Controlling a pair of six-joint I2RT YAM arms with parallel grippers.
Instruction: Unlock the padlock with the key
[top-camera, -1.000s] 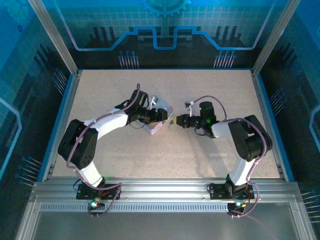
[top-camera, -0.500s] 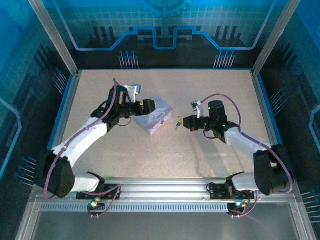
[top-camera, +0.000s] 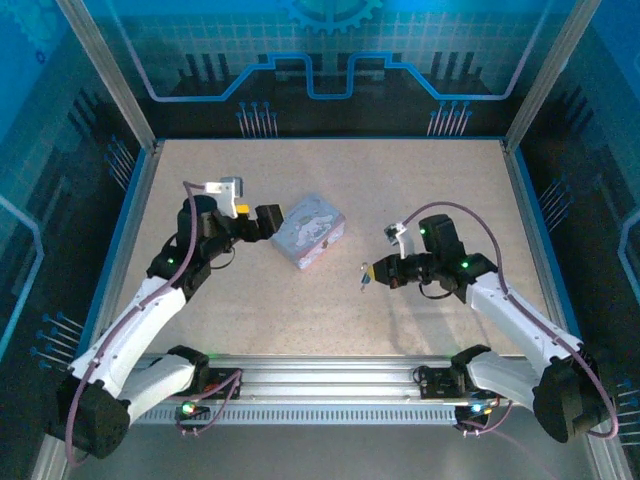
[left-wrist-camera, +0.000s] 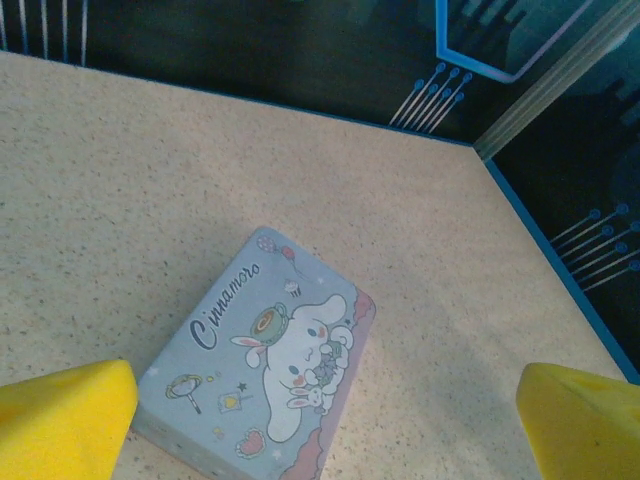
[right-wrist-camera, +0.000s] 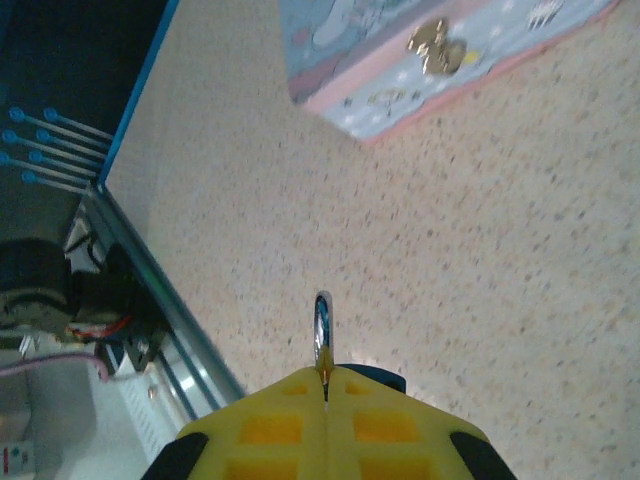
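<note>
The right gripper (right-wrist-camera: 323, 372) has its yellow fingers pressed together on a thin metal loop, which I take for the shackle of the padlock (right-wrist-camera: 321, 325). It is held well apart from the tin box (top-camera: 310, 232), whose gold clasp (right-wrist-camera: 435, 45) hangs bare. The key is too small to make out. The left gripper (top-camera: 268, 219) is spread wide and empty just beside the box. Unlocking looks done; next the padlock must be put down on the table. The speckled beige table (top-camera: 300, 310) sits within blue walls.
</note>
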